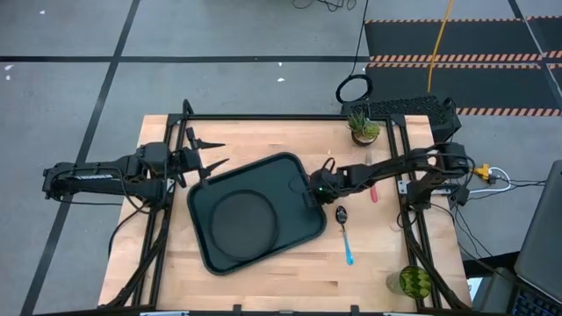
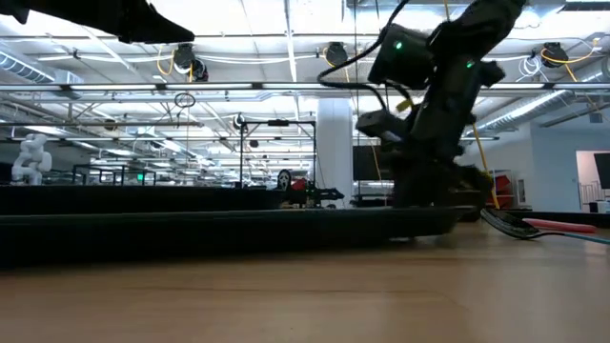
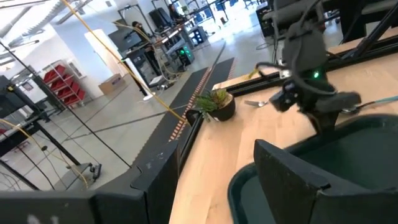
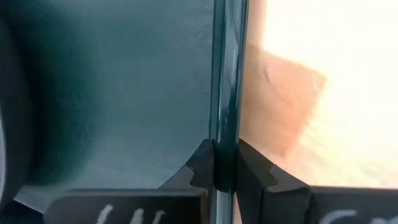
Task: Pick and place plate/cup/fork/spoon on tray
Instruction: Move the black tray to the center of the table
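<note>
The dark green tray (image 1: 283,175) lies at an angle on the wooden table, and the round dark plate (image 1: 244,219) rests flat inside it. My right gripper (image 1: 309,191) is shut on the tray's right rim. The blue-handled spoon (image 1: 345,233) and the red-handled fork (image 1: 373,189) lie on the wood to the right of the tray. Standing at the near right corner is the green cup (image 1: 414,281). My left gripper (image 1: 215,154) hangs open above the table's left side, just off the tray's far left corner. My right gripper pinches the tray's raised right rim (image 4: 225,124) between its two fingers, one finger (image 4: 200,167) inside the tray and one (image 4: 254,169) outside. The fingers come slanting down from the table's right side. The rim there looks raised a little, with a shadow on the wood beside it.
A small potted plant (image 1: 363,127) stands at the far right of the table, next to a black box (image 1: 413,110). Black frame bars run along the table's left, right and far edges. Bare wood lies in front of the tray.
</note>
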`<state>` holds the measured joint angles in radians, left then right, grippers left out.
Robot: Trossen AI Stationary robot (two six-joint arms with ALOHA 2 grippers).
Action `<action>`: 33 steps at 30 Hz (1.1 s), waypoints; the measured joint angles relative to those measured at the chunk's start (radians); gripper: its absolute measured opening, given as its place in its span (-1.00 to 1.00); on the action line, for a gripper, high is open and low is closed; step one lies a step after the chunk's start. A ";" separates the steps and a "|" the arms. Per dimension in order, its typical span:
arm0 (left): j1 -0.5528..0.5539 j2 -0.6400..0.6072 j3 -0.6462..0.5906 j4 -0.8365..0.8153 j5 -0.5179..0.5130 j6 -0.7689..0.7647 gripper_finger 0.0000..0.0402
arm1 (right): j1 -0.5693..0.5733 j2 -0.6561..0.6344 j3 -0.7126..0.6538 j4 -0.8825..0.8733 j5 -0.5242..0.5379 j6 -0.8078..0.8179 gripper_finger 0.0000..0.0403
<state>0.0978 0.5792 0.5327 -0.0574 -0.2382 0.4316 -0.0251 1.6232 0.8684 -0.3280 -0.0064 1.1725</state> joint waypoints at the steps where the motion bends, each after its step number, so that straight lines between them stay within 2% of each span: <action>1: 0.000 0.000 0.000 0.000 0.000 0.000 0.04 | 0.009 -0.018 0.000 -0.018 0.010 0.016 -0.89; 6: 0.000 0.000 0.000 0.001 0.000 0.000 0.04 | 0.073 -0.061 0.000 -0.081 0.067 0.117 -0.89; 12: 0.000 0.000 0.000 0.001 0.000 0.000 0.04 | 0.139 -0.063 -0.001 -0.079 0.107 0.243 -0.89; 22: 0.000 0.000 0.000 -0.004 0.000 -0.008 0.04 | 0.197 -0.065 -0.016 -0.162 0.246 0.442 -0.89; 33: 0.000 0.000 0.000 -0.008 0.000 0.009 0.04 | 0.244 -0.066 -0.057 -0.151 0.222 0.559 -0.89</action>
<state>0.0978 0.5793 0.5327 -0.0654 -0.2379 0.4404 0.2194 1.5574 0.8113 -0.4795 0.2157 1.7316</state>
